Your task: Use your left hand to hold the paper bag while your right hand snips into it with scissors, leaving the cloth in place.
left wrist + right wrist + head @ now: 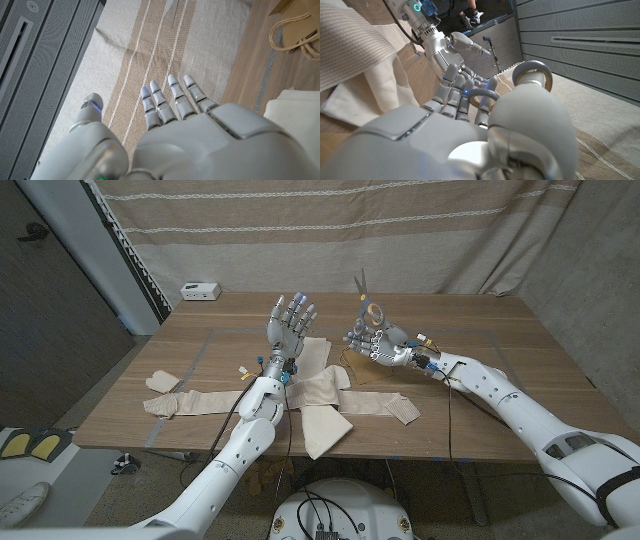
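Your left hand [291, 323] was raised above the table [480, 330], fingers [175, 95] spread and pointing up, holding nothing; the left wrist view confirmed the fingers apart against the striped curtain [330, 230].

Your right hand [372, 342] was lifted just beside it, near the table's middle, and gripped the scissors [362, 292], whose blades stood upright above the hand, close together. In the right wrist view a grey handle loop [532, 75] sat over the thumb, with the index finger through the other loop.

The bag [295, 32] lay on the table below and behind the right hand. From the head view most of it was hidden by that hand; the left wrist view showed brown paper with a twine handle (the clearest sight of it). Neither hand touched the bag.

The cloth [320, 395], cream in colour, lay spread across the table's near half, beneath the left forearm, with one end hanging over the front edge.

A small white box [200, 291] stood at the far left corner of the table.
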